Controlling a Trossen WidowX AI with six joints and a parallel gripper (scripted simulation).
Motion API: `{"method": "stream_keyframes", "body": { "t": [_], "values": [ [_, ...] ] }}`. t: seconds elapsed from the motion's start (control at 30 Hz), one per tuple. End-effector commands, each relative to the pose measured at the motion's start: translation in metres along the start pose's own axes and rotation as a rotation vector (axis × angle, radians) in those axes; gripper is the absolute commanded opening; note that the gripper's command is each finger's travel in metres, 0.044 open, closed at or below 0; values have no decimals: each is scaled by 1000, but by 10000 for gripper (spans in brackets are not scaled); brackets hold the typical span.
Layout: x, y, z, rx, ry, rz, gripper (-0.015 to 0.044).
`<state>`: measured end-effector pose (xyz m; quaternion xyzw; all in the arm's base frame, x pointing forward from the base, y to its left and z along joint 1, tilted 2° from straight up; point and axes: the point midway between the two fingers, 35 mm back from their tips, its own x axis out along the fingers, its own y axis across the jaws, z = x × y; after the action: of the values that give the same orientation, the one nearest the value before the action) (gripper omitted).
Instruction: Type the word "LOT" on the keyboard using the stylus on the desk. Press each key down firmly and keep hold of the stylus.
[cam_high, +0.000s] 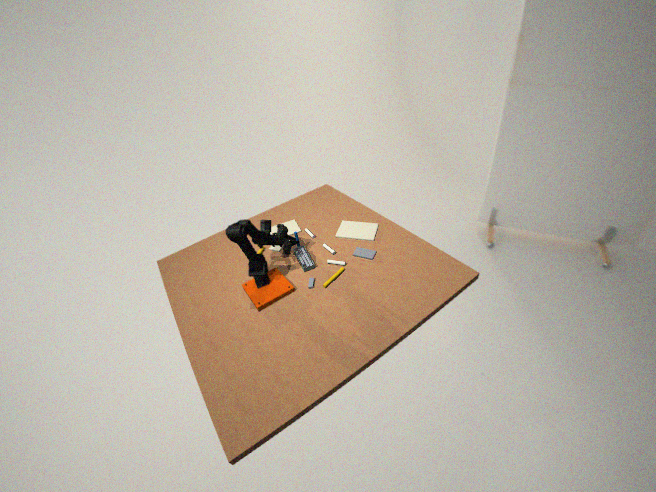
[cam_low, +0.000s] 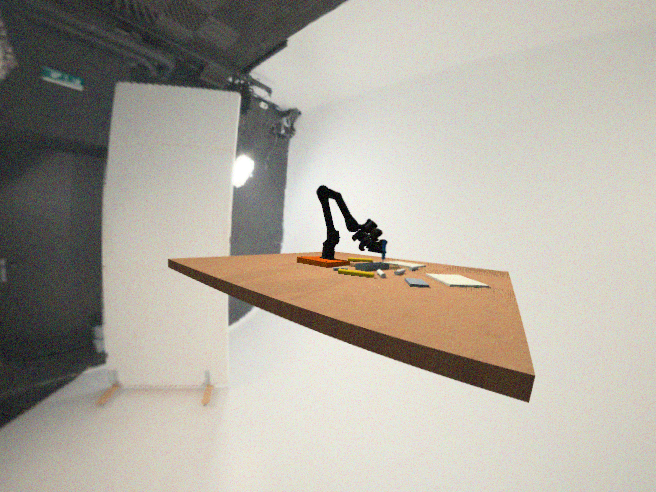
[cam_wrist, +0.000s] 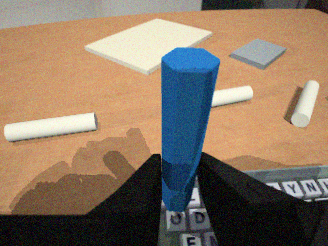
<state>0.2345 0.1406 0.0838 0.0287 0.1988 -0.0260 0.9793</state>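
Observation:
The blue stylus (cam_high: 296, 236) (cam_low: 384, 247) (cam_wrist: 187, 110) stands nearly upright between the fingers. My gripper (cam_high: 294, 242) (cam_low: 382, 248) (cam_wrist: 178, 161) is shut on it. The grey keyboard (cam_high: 305, 258) (cam_low: 371, 266) (cam_wrist: 280, 175) lies under the gripper, with white keys. In the wrist view, the stylus's lower end overlaps a partly hidden key just above the keys that look like O (cam_wrist: 175, 220) and D (cam_wrist: 200, 219). Whether the tip touches a key cannot be told. The fingers hide much of the keyboard.
White sticks (cam_high: 309, 233) (cam_high: 329, 248) (cam_high: 335, 262) lie beyond and beside the keyboard. A cream slab (cam_high: 357, 230) (cam_wrist: 150, 44) and a grey slab (cam_high: 365, 253) (cam_wrist: 258, 53) lie farther out. A yellow stick (cam_high: 333, 277) and a small grey block (cam_high: 311, 282) lie near the keyboard's near end.

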Motion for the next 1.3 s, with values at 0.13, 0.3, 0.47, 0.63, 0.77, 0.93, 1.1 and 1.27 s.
{"method": "stream_keyframes", "body": {
  "t": [0.13,0.3,0.47,0.63,0.77,0.93,1.1,1.27],
  "values": [
    [2,-1,-4,-1,0,-4,81],
    [3,-1,-6,-1,0,-4,81],
    [2,-1,-5,-1,0,-4,81],
    [2,-1,-5,-1,0,-4,81],
    [0,0,1,-1,0,-4,81],
    [-6,0,15,-1,0,-4,81],
    [-13,-1,29,-1,0,-4,81],
    [-14,-1,30,-1,0,-4,81]
  ]
}}
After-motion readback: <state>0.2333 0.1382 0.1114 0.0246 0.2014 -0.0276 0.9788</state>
